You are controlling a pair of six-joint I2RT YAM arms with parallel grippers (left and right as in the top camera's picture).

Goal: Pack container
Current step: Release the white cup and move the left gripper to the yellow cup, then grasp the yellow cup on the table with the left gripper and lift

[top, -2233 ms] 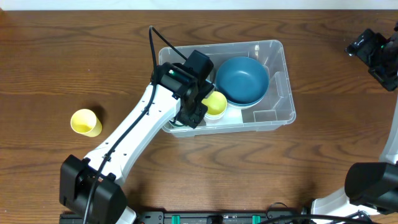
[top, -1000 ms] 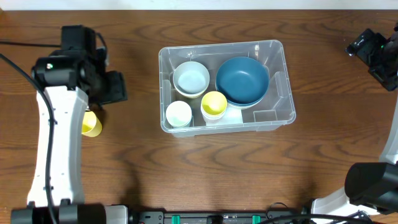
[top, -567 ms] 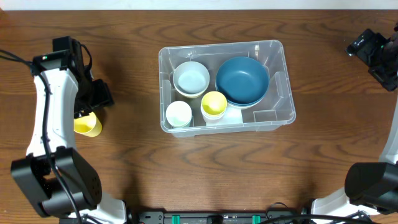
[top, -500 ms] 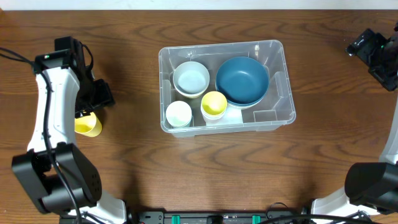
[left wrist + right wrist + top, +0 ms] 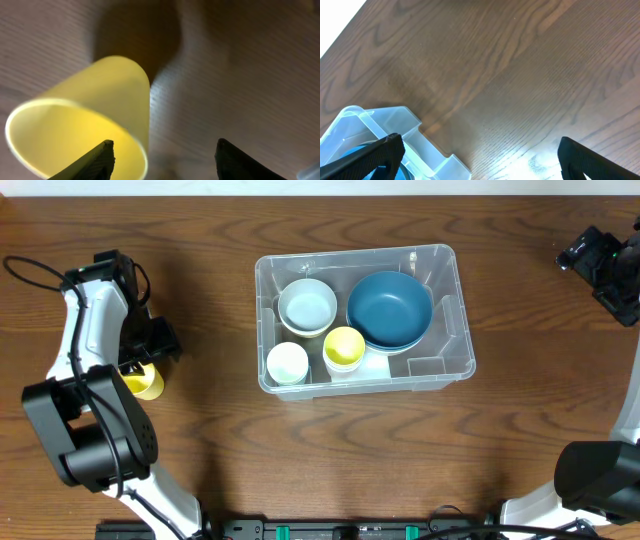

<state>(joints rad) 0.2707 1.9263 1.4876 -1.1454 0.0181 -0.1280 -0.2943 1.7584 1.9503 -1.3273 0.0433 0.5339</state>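
Well left of the large clear plastic rectangular container on the wooden bench, the left arm folds back on itself. Its pincer points down, spread, over a yellow plastic cup standing upright. The right pincer hangs spread wide, far right of the container.

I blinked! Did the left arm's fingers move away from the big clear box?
Yes. The left fingers went left, away from the container, over to the yellow cup on the table.
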